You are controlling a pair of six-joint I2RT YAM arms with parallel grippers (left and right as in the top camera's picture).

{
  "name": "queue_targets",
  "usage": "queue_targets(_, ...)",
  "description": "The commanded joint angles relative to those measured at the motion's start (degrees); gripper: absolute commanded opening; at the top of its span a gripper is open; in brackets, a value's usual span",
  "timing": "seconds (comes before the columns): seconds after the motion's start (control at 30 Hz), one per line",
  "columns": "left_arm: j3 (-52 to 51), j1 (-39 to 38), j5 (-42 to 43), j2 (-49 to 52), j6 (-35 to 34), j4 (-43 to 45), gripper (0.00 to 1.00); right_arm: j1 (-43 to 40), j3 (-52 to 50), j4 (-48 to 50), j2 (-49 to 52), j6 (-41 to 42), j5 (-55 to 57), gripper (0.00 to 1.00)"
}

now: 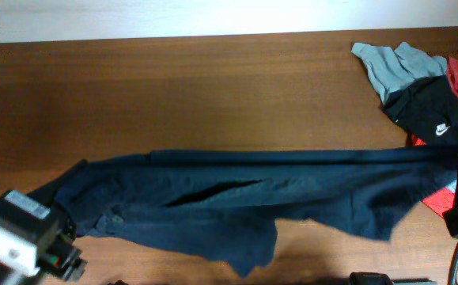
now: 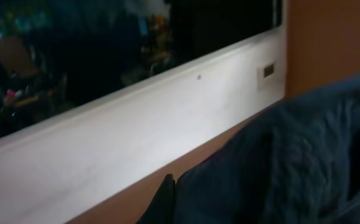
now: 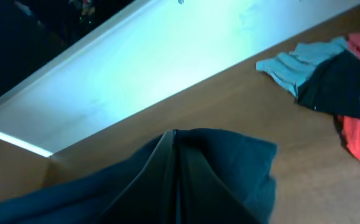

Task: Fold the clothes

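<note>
Wood table (image 1: 213, 87) | right claw (image 3: 175, 180) pinches shorts (image 1: 292, 190) | left claw (image 2: 165, 202) unclear | swoosh (image 1: 443, 127) on black garment (image 1: 426, 107)

wooden table (image 1: 173, 87) carries a heap of garments (image 1: 426, 103), with navy shorts held up above it.

Matt cloth, smooth wood
The navy shorts (image 1: 308, 190) are creased matt cloth; the worktop (image 1: 173, 87) is smooth, faintly glossy brown wood.

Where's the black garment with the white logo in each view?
Overhead: black garment, top right corner.
Left wrist: not in it.
Right wrist: right edge, upper half.
Shared landmark: the navy shorts, in all three views.
</note>
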Motion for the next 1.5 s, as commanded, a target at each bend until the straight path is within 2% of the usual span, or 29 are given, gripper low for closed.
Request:
queue_targets(0.0, 0.37, 0.26, -10.62, 3.56, -1.11, -1.36, 0.06, -0.17, 0.83, -0.76, 4.76, -1.49, 4.90, 0.04)
queue_targets(0.17, -1.33, 0.26, -17.46, 15.04, -1.14, -1.66, 0.06, -0.17, 0.81, -2.86, 14.75, -1.51, 4.87, 0.04)
queue_targets(0.27, -1.33, 1.51, -18.21, 21.92, -1.16, -0.42, 0.06, -0.17, 0.81, -2.99, 20.11, -1.62, 4.81, 0.04)
queue_targets(0.37, -1.36, 6.05, -16.85, 32.24, -1.14, 1.97, 0.06, -0.17, 0.81, -2.21, 28.09, -3.43, 2.73, 0.04)
queue_targets(0.47, -1.36, 12.46, -11.10, 46.36, -1.14, 7.13, 0.06, -0.15, 0.81, 1.51, 37.77, -5.60, -0.57, 0.04)
queue_targets(0.53, -1.33, 14.47, -8.76, 51.78, -1.14, 10.21, 0.07, -0.13, 0.81, 3.67, 41.53, -5.95, -1.99, 0.04)
queue_targets(0.7, -1.33, 18.38, -5.25, 64.85, -1.07, 20.37, 0.28, 0.15, 0.81, 13.60, 53.55, -5.95, -6.14, 0.09)
queue_targets(0.73, -1.33, 18.99, -5.29, 67.21, -0.90, 22.71, 0.36, 0.37, 0.81, 16.63, 56.15, -5.97, -6.38, 0.17)
queue_targets(0.77, -1.33, 19.52, -5.29, 69.05, -0.90, 24.44, 0.43, 0.63, 0.81, 19.82, 58.86, -6.01, -6.38, 0.40)
queue_targets(0.83, -1.33, 20.63, -5.29, 70.05, -0.92, 24.35, 0.48, 0.55, 0.81, 21.62, 61.42, -7.48, -6.36, 0.58)
queue_targets(0.9, -1.14, 21.46, -5.07, 69.53, -0.92, 21.35, 0.48, 0.17, 0.81, 20.39, 61.86, -10.54, -6.32, 0.61)
queue_targets(0.97, -0.79, 22.05, -2.93, 68.50, -0.92, 15.61, 0.59, 0.17, 0.83, 18.05, 61.05, -11.93, -6.16, 0.61)
queue_targets(1.13, -1.14, 22.14, 9.92, 67.95, -0.87, 3.50, 0.70, 0.28, 0.83, 11.23, 55.23, -13.35, -6.36, 0.61)
queue_targets(1.3, -5.68, 22.14, 17.68, 69.24, 9.49, 3.56, 0.71, 0.26, 0.83, 6.14, 42.95, -13.44, -6.38, 0.61)
queue_targets(1.33, -6.43, 22.14, 18.10, 70.03, 9.97, 4.50, 0.70, 0.26, 0.83, 5.29, 40.26, -13.44, -6.36, 0.62)
queue_targets(1.47, -7.04, 22.10, 18.16, 75.30, 12.07, 8.39, 0.39, 0.26, 0.83, 1.07, 29.77, -13.25, -6.40, 0.64)
